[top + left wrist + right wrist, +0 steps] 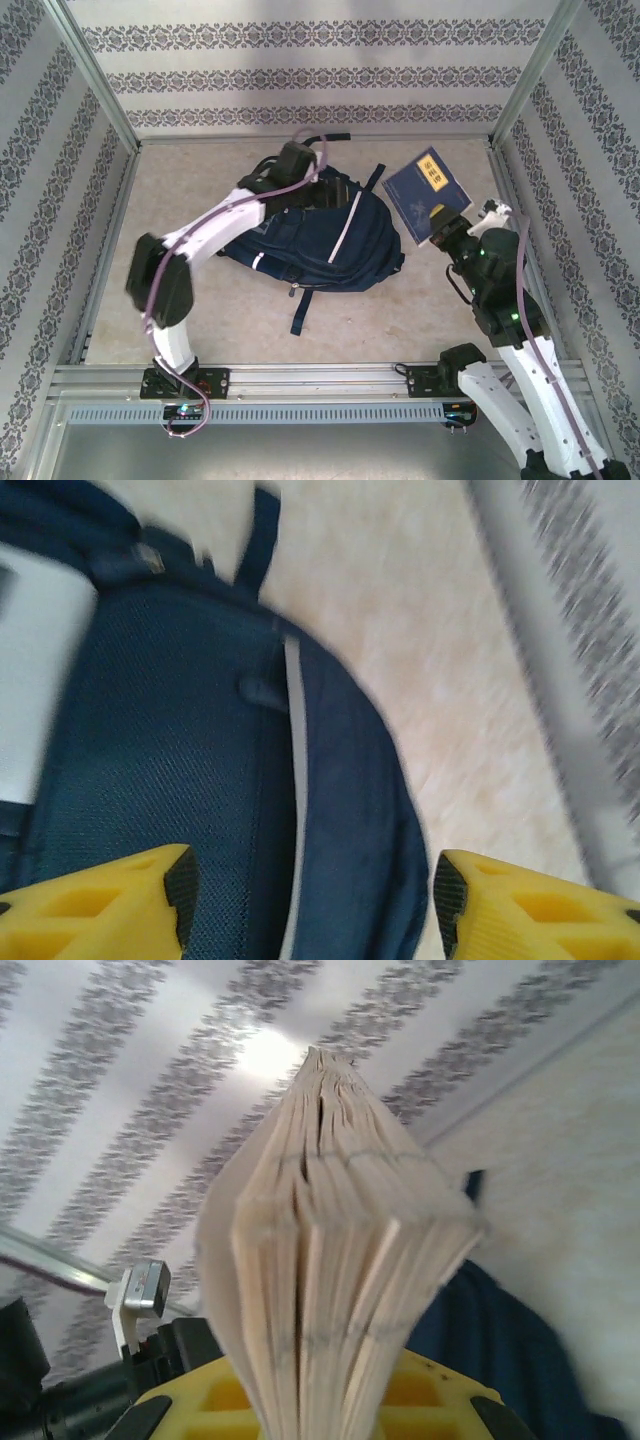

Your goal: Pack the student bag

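Where the bag lies flat in the middle of the table, the left claw hangs over its far end, fingers spread wide, with mesh fabric and a white stripe between them. Right of the bag and apart from it, the right claw pinches a blue book by its lower edge. From above, the left arm covers the bag's far edge. The left wrist view is blurred. Fanned pages hide the right fingertips.

Left arm stretched forward, left gripper wide open, right arm bent, right gripper clamped on a book
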Controlling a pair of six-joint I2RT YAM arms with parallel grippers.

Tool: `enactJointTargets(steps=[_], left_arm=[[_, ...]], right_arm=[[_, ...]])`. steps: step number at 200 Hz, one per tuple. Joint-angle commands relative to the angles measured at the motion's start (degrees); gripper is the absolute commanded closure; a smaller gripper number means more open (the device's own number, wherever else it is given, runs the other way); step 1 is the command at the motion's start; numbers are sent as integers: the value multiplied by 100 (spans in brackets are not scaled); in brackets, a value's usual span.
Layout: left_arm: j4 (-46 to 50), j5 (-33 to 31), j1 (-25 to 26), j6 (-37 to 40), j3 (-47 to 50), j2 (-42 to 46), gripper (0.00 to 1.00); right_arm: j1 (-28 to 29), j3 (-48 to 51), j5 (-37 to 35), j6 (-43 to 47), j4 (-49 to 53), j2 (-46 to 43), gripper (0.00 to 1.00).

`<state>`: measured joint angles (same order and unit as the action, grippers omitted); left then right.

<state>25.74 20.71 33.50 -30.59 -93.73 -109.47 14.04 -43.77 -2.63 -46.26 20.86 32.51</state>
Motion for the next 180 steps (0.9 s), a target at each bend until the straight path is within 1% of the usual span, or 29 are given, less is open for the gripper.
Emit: enactJointTargets(steps=[1, 31, 47, 63, 78, 93, 124, 142, 180], left_arm=[[1088, 585, 279, 911, -739, -524, 40], [1463, 563, 511, 1140, -1279, -1122, 42], [1468, 576, 568, 1138, -1304, -1261, 44], [1403, 625, 586, 1112, -1260, -1317, 49], [1329, 650, 585, 1083, -1199, -1347, 60], [1360, 587, 583, 1094, -1221, -1424, 73], [1572, 180, 579, 1144, -1304, -1450, 100], [1618, 46, 563, 1193, -1299, -1168, 100], [1751, -54, 477, 1283, -1375, -224, 100]], right_arm=[[-209, 181, 135, 413, 622, -182, 100], [-373, 288, 328, 521, 726, -294, 100], [-436, 324, 474, 530, 710, -294, 100], [-470, 359, 551, 538, 672, -295, 100], [-503, 386, 604, 548, 636, -257, 100], [-530, 412, 664, 535, 620, -219, 100], [-552, 433, 836, 491, 567, -217, 100], [-547, 383, 913, 554, 611, -170, 100], [-561, 305, 1056, 600, 655, -51, 100]])
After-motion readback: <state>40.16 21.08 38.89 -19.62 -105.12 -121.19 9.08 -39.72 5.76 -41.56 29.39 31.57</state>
